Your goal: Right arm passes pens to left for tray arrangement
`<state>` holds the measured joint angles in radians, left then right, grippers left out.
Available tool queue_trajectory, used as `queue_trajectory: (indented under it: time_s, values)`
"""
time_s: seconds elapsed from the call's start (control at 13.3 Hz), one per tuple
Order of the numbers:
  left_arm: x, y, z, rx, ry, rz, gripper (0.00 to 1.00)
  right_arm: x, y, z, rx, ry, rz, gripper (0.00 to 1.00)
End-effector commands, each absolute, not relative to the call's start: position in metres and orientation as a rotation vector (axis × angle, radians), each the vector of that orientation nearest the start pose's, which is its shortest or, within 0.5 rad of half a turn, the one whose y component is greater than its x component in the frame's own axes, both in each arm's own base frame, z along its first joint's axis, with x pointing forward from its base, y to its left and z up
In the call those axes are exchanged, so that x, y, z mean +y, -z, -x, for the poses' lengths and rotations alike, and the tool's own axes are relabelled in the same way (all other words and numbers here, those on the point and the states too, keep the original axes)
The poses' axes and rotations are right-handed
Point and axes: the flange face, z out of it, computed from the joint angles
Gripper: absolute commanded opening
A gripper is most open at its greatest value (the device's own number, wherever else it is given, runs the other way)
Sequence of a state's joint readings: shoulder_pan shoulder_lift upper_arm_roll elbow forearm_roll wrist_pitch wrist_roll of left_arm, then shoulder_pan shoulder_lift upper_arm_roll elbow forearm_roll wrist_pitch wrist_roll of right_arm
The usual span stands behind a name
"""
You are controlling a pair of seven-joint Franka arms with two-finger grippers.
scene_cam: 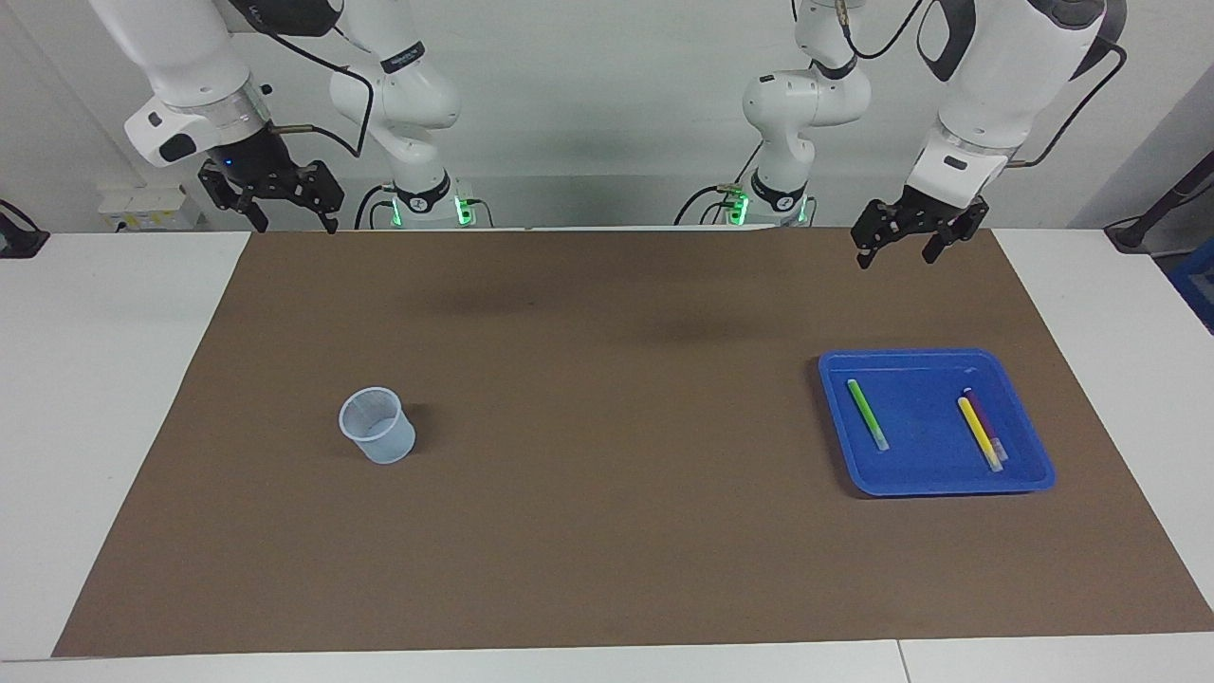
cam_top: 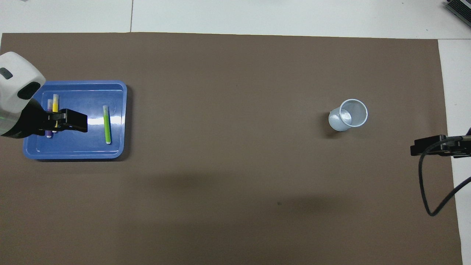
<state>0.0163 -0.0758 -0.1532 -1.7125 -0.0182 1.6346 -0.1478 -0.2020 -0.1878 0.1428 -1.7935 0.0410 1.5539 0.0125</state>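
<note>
The blue tray (scene_cam: pixel 934 355) (cam_top: pixel 77 149) lies on the brown mat toward the left arm's end. Three pens rest in it: a green pen (scene_cam: pixel 867 414) (cam_top: pixel 107 124) alone, and a yellow pen (scene_cam: pixel 978 433) (cam_top: pixel 55 103) side by side with a purple pen (scene_cam: pixel 988 427) (cam_top: pixel 49 105). My left gripper (scene_cam: pixel 896 249) (cam_top: pixel 70 125) hangs open and empty, high over the tray's end of the mat; in the overhead view it covers part of the yellow and purple pens. My right gripper (scene_cam: pixel 294 220) (cam_top: pixel 423 147) is raised, open and empty, over the mat toward the right arm's end.
A small translucent cup (scene_cam: pixel 377 425) (cam_top: pixel 349 115) stands upright on the mat toward the right arm's end. A black cable (cam_top: pixel 427 184) loops down from the right arm. White table shows around the brown mat (scene_cam: pixel 607 474).
</note>
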Motion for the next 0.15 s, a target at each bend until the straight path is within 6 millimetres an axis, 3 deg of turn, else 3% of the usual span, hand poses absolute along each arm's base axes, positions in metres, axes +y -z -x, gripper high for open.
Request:
queue_trajectory:
  time_s: [0.0, 0.08]
  values:
    - [-0.0788, -0.6066, -0.5294, 0.003, 0.016, 3.164, 1.00, -0.0198, -0.6161, -0.4842, 0.074, -0.064, 3.149, 1.00]
    - [-0.0788, -0.6067, -0.5295, 0.003, 0.018, 3.164, 1.00, -0.0190, -0.6161, -0.4842, 0.072, -0.064, 3.149, 1.00]
